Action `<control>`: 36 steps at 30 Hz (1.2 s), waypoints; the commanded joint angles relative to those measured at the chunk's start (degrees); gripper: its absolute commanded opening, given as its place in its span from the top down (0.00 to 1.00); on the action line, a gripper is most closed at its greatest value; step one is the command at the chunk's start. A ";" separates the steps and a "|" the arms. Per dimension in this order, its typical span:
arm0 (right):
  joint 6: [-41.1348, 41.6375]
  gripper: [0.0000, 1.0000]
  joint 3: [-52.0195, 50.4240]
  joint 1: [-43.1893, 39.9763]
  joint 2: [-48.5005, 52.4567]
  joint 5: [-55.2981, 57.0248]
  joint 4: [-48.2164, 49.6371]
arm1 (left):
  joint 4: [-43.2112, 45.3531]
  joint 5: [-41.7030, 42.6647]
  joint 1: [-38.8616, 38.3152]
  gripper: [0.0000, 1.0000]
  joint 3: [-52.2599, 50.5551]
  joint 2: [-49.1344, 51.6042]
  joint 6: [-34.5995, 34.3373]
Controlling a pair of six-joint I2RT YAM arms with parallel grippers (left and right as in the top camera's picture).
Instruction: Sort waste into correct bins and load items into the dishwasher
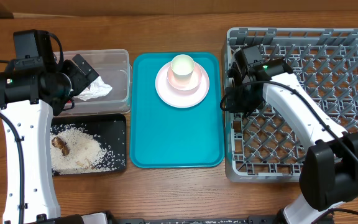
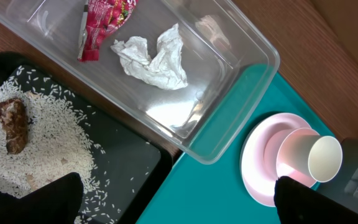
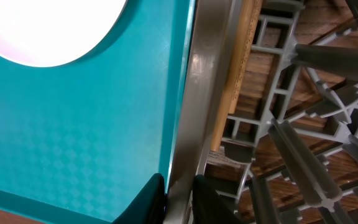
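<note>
1. Wooden tabletop (image 1: 179,193) carries everything.
2. One large square grey plastic dish rack (image 1: 291,31): stiff, light for its bulk, and likely to slide when tugged. The right gripper (image 3: 179,200) has its fingers close together on either side of the rack's left rim, apparently pinching it.
3. One flat teal plastic tray (image 1: 176,137) lies just outside that rim, to the right gripper's left.
4. One clear rectangular plastic tub (image 2: 229,81) lies ahead of the left gripper (image 2: 185,208), whose jaws stand wide apart and hold nothing. One shallow black rectangular tray (image 2: 129,168) sits next to it.
5. One round pale-pink plate (image 2: 253,168), right of the left gripper, looks rigid, slick and breakable, so take it by the rim.
6. One small pink bowl (image 2: 291,152) stands on the plate with one small pale cup (image 2: 325,158) inside. Both look light, so pinch a wall.
7. One crumpled white napkin (image 2: 154,59) and one red snack wrapper (image 2: 101,25) lie in the tub. Both are soft and nearly weightless.
8. One brown food lump (image 2: 11,124) sits amid loose white rice (image 2: 55,143). The grains are uncountable and better tipped than pinched.
</note>
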 commanded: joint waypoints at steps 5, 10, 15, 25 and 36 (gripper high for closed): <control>0.68 0.82 -0.50 1.09 0.02 -1.70 0.39 | 0.11 0.42 0.15 0.00 0.15 0.44 1.09; 0.68 0.82 -0.50 1.81 0.02 -1.68 0.55 | 0.11 0.42 0.15 0.00 0.15 0.44 1.09; 0.68 0.82 -0.50 2.58 0.02 -1.62 0.87 | 0.11 0.42 0.15 0.00 0.15 0.44 1.11; 0.66 0.80 -0.44 2.58 0.02 0.20 0.87 | 0.11 0.42 0.15 0.00 0.15 0.44 1.09; 0.66 0.71 11.21 2.51 0.00 4.76 -6.78 | 0.11 0.42 0.15 0.00 0.15 0.44 1.11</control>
